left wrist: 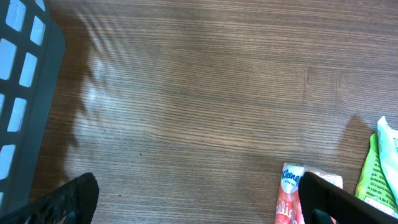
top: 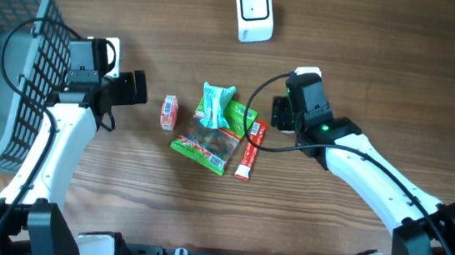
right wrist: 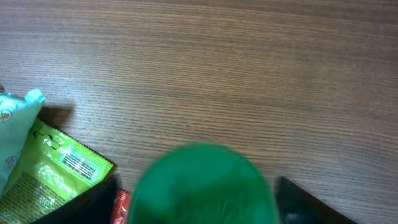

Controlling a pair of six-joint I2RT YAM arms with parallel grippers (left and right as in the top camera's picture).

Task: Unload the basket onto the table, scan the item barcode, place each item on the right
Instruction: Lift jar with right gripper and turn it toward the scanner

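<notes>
Several items lie mid-table: a pink Kleenex pack (top: 169,112) (left wrist: 288,194), a teal pack (top: 215,104), a green bag (top: 208,141) (right wrist: 56,171) and a red stick pack (top: 250,150). The white scanner (top: 253,13) stands at the far edge. My left gripper (top: 139,88) (left wrist: 199,211) is open just left of the Kleenex pack, and it holds nothing. My right gripper (top: 277,113) (right wrist: 199,205) sits right of the pile. A blurred round green item (right wrist: 202,183) fills the space between its wide-spread fingers. A sliver of the red stick shows between it and the left finger.
A grey mesh basket (top: 3,64) (left wrist: 25,93) stands at the far left, close behind the left arm. Bare wood lies between the pile and the scanner.
</notes>
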